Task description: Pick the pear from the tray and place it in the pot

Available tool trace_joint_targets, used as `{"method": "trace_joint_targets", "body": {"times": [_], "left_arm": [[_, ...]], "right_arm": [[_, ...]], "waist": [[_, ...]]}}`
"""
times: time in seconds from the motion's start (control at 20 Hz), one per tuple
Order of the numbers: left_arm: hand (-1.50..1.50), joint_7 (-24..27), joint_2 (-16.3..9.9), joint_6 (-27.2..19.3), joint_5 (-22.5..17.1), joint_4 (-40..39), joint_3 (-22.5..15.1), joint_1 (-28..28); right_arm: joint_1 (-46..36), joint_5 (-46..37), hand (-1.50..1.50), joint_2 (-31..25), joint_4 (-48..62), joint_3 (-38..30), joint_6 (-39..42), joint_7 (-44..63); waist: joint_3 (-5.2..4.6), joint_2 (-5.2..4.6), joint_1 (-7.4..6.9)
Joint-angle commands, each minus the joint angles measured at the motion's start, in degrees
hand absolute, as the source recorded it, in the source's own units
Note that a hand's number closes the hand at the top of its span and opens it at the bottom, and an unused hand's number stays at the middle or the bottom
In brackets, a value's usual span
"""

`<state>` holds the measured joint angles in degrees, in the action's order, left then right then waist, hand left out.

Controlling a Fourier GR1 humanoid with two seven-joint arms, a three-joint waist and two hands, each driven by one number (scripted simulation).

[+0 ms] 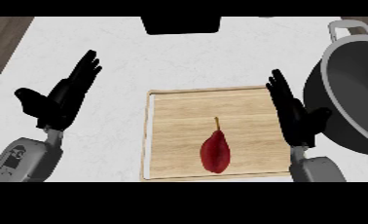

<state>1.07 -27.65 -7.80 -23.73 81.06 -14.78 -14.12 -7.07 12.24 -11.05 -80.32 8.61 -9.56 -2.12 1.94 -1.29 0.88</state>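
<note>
lying on tray (173, 102), pear (215, 152) just left of open right robot hand (294, 113)

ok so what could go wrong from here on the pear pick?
1. The pear lies flat on the tray, so the fingers may roll it instead of closing round it.
2. The right hand sits between the tray and the pot; lifting could clip the rim.
3. The pot is partly out of view, so placement may be misjudged.

Pale wooden tray (208, 108) with visible grain — matt; smooth, dark red pear (215, 152); grey metal pot (345, 91), satin-finished; white, faintly marbled desk (187, 57).
</note>
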Motion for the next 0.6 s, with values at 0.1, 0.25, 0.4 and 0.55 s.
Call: {"method": "trace_joint_targets", "body": {"times": [0.1,0.25,0.4,0.55], "left_arm": [[0.0,-3.92,-1.54,-4.45,0.04,-0.21,5.82,-4.09],[0.0,-4.38,-1.77,-10.83,1.52,2.22,8.36,-3.1],[0.0,-5.45,1.15,-11.88,1.57,4.52,5.92,-0.23],[0.0,-8.18,0.99,-13.83,3.58,8.33,6.99,1.07]], "right_arm": [[-5.61,-0.81,1.5,-2.66,2.81,-3.63,2.57,-6.45],[-12.08,-0.94,1.5,-9.49,1.34,-7.5,5.84,-7.95],[-4.14,-17.97,-1.5,-11.25,6.37,-2.14,-5.8,-14.34],[-4.14,-15.25,-1.5,-7.64,4.82,-2.76,-3.75,-20.82]], "waist": [[-1.86,1.18,-1.21],[-1.8,1.41,-2.31],[-1.84,1.36,-1.7],[-1.9,1.39,-1.19]]}}
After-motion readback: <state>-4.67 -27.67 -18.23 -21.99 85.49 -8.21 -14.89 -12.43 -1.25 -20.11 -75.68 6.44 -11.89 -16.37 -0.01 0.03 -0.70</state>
